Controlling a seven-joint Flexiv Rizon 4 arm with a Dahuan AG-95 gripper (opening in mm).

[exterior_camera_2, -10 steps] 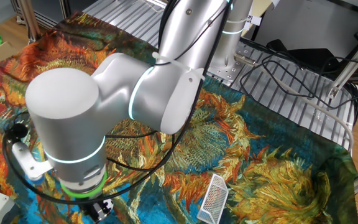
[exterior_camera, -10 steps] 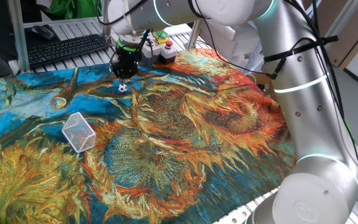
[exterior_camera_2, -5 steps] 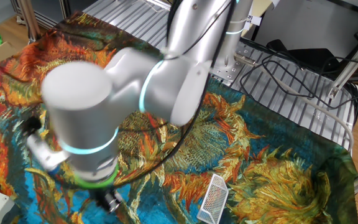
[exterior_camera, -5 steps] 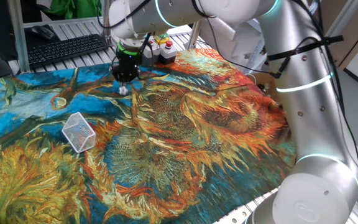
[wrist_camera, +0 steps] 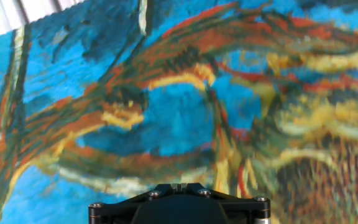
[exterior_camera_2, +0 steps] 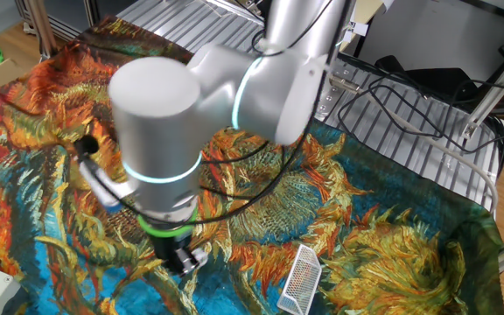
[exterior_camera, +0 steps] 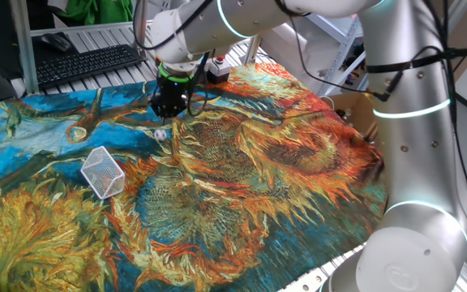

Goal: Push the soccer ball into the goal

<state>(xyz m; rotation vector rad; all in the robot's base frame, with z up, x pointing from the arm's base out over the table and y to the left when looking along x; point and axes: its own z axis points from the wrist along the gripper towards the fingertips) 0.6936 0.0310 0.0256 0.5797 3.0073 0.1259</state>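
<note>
The soccer ball (exterior_camera: 160, 135), tiny and white with black patches, lies on the painted cloth, slightly blurred. The goal (exterior_camera: 104, 172), a small white wire-mesh cage, lies tilted on the cloth to the front left of the ball, about a hand's width away; it also shows in the other fixed view (exterior_camera_2: 302, 278). My gripper (exterior_camera: 168, 113) hangs low over the cloth just behind the ball, fingers together and empty. In the other fixed view the gripper (exterior_camera_2: 185, 266) is left of the goal and I cannot make out the ball. The hand view shows only cloth and a bit of the slatted table beyond the closed gripper (wrist_camera: 179, 185).
A box with round buttons (exterior_camera: 214, 69) stands at the cloth's far edge behind the gripper. A keyboard (exterior_camera: 87, 63) lies on the slatted table beyond. The arm's big joints (exterior_camera_2: 160, 114) stand along the cloth's right edge. Cables (exterior_camera_2: 409, 96) lie at the far side.
The ball has rolled toward the near side, closer to the goal. The gripper has followed it down the cloth. The goal has not moved.
</note>
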